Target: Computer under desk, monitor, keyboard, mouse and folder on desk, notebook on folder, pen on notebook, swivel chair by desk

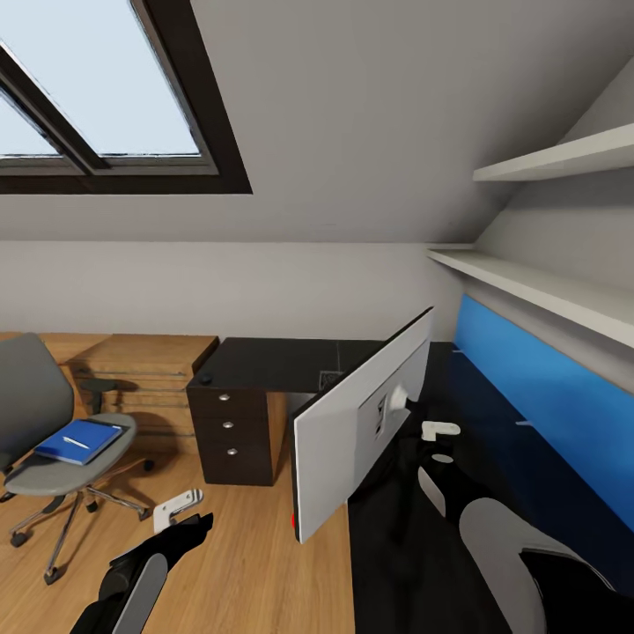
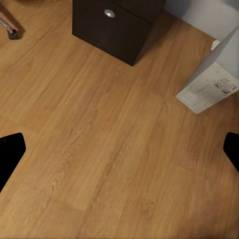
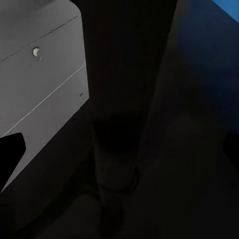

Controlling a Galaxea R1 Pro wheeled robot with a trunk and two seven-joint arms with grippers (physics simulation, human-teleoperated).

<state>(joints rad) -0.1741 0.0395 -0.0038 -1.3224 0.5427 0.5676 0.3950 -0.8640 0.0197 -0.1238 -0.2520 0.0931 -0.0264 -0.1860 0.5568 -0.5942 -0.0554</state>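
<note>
The desk [image 1: 273,363], with its glossy black top, runs ahead of and beneath the right gripper [image 1: 438,443], and the monitor [image 1: 352,431] stands on it just to that gripper's left, turned so its pale back faces the robot and its near corner hangs past the desk edge. The right gripper sits close against the back of the monitor by the stand, but whether its fingers are apart or clamped I cannot tell. The step in hand looks like settling the monitor squarely on the desk, so it would pay to keep the screen upright and push low, near the stand, away from the edge. The swivel chair [image 1: 35,414] stands well off to the left of the left gripper [image 1: 180,511], and its seat serves as a holder here: the folder [image 1: 79,440] lies flat on it with a thin white pen [image 1: 77,443] on top. The computer [image 2: 211,79] stands on the floor ahead of the left gripper, whose fingers are spread apart over bare wood.
</note>
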